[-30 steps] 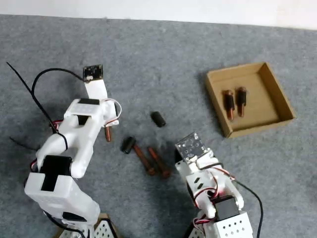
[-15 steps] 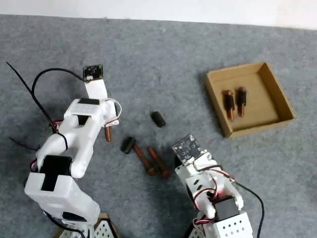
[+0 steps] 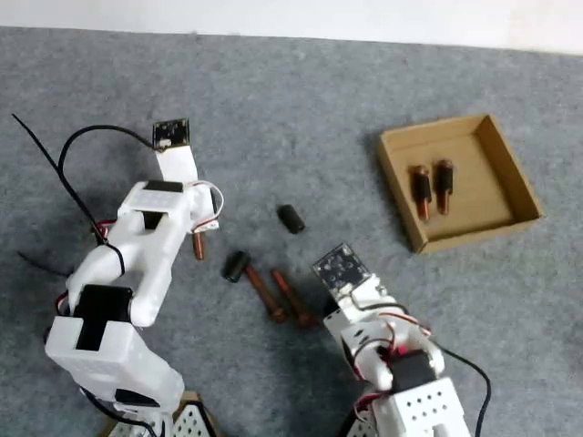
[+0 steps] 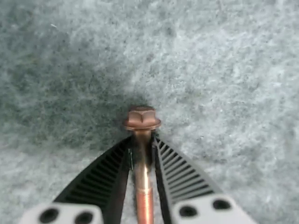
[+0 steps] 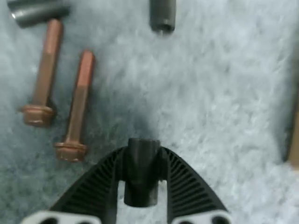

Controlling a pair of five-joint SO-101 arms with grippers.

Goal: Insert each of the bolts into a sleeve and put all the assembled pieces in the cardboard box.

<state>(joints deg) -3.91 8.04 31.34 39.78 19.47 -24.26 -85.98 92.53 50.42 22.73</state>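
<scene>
Carpet, grey and napped, covers the whole table. The white plastic left arm stands over its left part and the right arm at the near edge. The square, shallow cardboard box sits well apart to the right, with two assembled pieces lying side by side inside, each a copper shank through a dark collar, long axes running near to far. The left gripper pinches a copper bolt by its shank between ribbed black fingers; the bolt's axis runs across the fingers and its flanged hex head points toward the far side of the table. Two loose bolts lie nearly parallel between the arms, heads toward the right arm and threaded ends away. The right gripper clamps a dark cylindrical sleeve, apparently lengthwise between its fingers, one end poking beyond them. One free sleeve seems to touch a loose bolt's tip; another sleeve lies farther off.
</scene>
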